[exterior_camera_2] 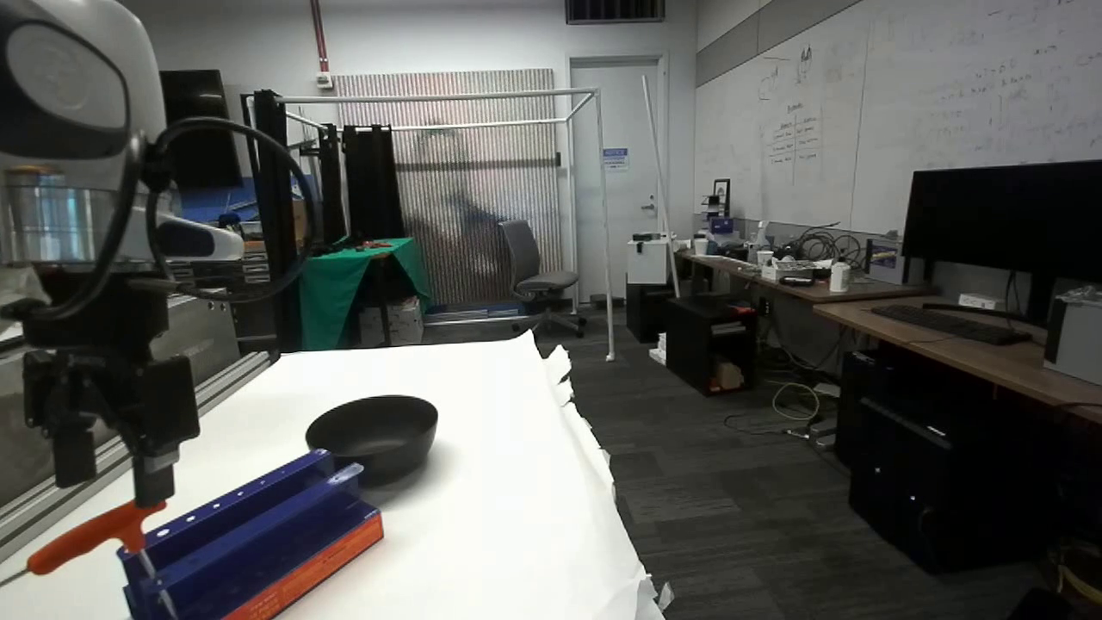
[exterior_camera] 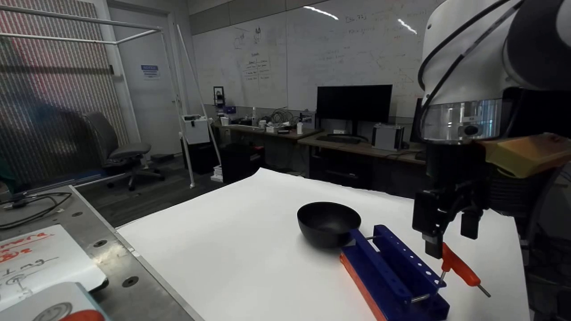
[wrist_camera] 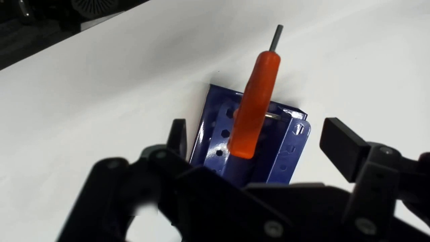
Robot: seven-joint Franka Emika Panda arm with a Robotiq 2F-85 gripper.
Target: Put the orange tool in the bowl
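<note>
I saw the gripper (exterior_camera: 451, 237) spread wide over the orange tool (wrist_camera: 253, 106) at the end of the blue block (exterior_camera: 381, 267), handle roughly parallel to it, tip pointing away from the bowl (exterior_camera: 322, 236).

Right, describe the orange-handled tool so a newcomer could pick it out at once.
On the white tabletop, a long blue rack lies near the round black bowl. At the rack's end away from the bowl, the orange-handled tool juts out. Its rounded handle with a thin rod poking out sets it apart from the rack's flat orange side strip.
</note>
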